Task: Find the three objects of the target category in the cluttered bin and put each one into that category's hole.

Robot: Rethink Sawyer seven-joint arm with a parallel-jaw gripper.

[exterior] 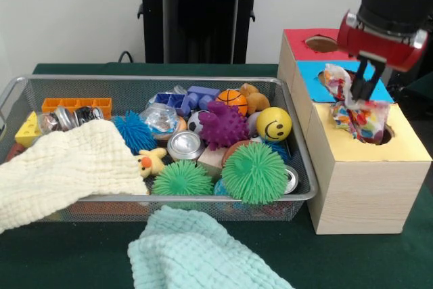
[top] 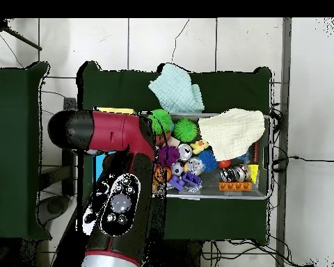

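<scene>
gripper (exterior: pixel 364 89) clamped on crinkly candy-print plastic bag (exterior: pixel 358 116), bag hanging right over hole in yellow section of wooden box (exterior: pixel 369 181), bottom touching hole rim. wire bin (exterior: pixel 298 167) beside box, crammed with spiky balls, smiley ball (exterior: pixel 273 124), cream cloth (exterior: pixel 64 167).

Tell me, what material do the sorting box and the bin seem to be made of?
The sorting box looks like pale unfinished wood: grain lines show on its side, with matte red, blue and yellow on top. The bin looks like silver metal wire mesh, with a shiny rim.
</scene>
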